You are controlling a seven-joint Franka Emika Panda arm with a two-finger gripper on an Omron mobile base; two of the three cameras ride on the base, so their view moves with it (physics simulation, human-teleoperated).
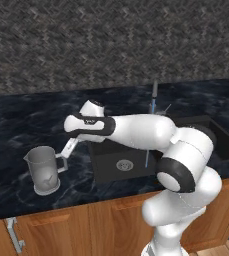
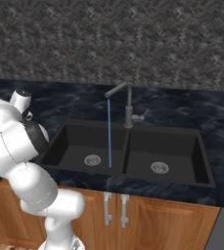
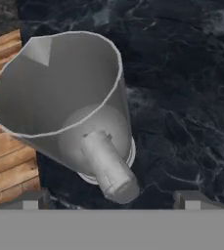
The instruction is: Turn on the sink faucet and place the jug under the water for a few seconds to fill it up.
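So the water (image 2: 108,132) is running, a thin blue line dropping from the spout of the sink faucet (image 2: 128,105) straight into the left basin of the sink (image 2: 133,146), landing a bit to the 3 o'clock side of the round drain (image 2: 92,159). From the right base view the faucet stands on the back edge of the sink, right about on the divider between the two basins, with its little lever sticking out at 3 o'clock.

The jug (image 1: 43,170) is sitting upright on the dark marble counter (image 1: 16,125), off at 9 o'clock from the sink in the left base view and close to the front edge, above the wooden cabinets (image 1: 76,225). Its loop handle (image 1: 61,162) points toward 3 o'clock, at the arm.

The gripper (image 1: 68,148) is right at that handle, jaws spread wide and not clamped on anything. In the hand view the handle pokes down toward the camera between the two fingertips (image 3: 30,200), with a clear gap either side. Whether a finger is already brushing the handle is hard to say from the left base view, it's pretty small there.
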